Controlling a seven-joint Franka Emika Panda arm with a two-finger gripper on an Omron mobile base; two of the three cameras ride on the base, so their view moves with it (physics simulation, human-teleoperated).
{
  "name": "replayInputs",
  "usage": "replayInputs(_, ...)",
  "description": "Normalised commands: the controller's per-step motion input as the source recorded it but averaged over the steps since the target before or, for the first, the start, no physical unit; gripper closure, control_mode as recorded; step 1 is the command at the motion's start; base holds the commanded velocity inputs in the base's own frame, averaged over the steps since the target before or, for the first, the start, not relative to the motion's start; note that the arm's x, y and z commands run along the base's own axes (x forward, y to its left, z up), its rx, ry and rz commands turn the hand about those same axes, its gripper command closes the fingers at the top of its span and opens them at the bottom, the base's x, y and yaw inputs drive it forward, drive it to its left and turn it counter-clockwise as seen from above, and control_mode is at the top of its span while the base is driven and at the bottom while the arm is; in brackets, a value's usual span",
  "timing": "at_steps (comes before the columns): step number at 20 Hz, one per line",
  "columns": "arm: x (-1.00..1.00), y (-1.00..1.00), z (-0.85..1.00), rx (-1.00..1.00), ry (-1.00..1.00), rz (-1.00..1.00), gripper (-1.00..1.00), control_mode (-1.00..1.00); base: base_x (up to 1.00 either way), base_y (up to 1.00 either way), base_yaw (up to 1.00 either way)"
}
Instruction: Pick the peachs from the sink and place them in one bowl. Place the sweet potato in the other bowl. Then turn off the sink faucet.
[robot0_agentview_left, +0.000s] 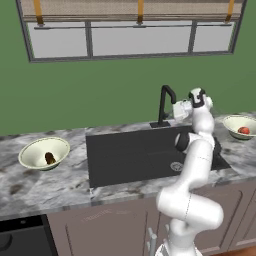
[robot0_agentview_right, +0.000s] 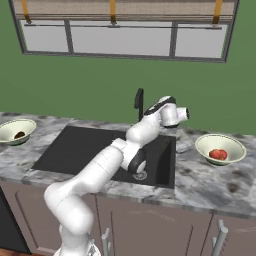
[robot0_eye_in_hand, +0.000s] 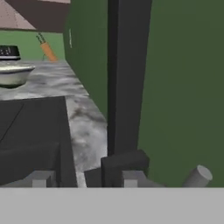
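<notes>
The food was in the bowls, so the tap job was on. The gripper (robot0_eye_in_hand: 83, 178) fingers were spread wide, with the sink faucet (robot0_eye_in_hand: 127, 78) right in front of them. Next they likely needed to push it off.

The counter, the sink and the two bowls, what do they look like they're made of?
Counter: likely polished stone, going by its grey marbled veining. Sink: matte black, maybe composite or coated metal; flat, with no glare. Bowls: probably glazed ceramic; smooth cream-green with whitish rims.
</notes>
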Motion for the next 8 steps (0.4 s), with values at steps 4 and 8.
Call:
replayInputs(4,0.48,0.65,0.0,-0.13,0.0,0.29,-1.0,-1.0,0.0,0.0,0.0)
replayInputs(8,0.29,0.69,0.0,-0.15,0.0,0.28,-1.0,-1.0,0.0,0.0,0.0)
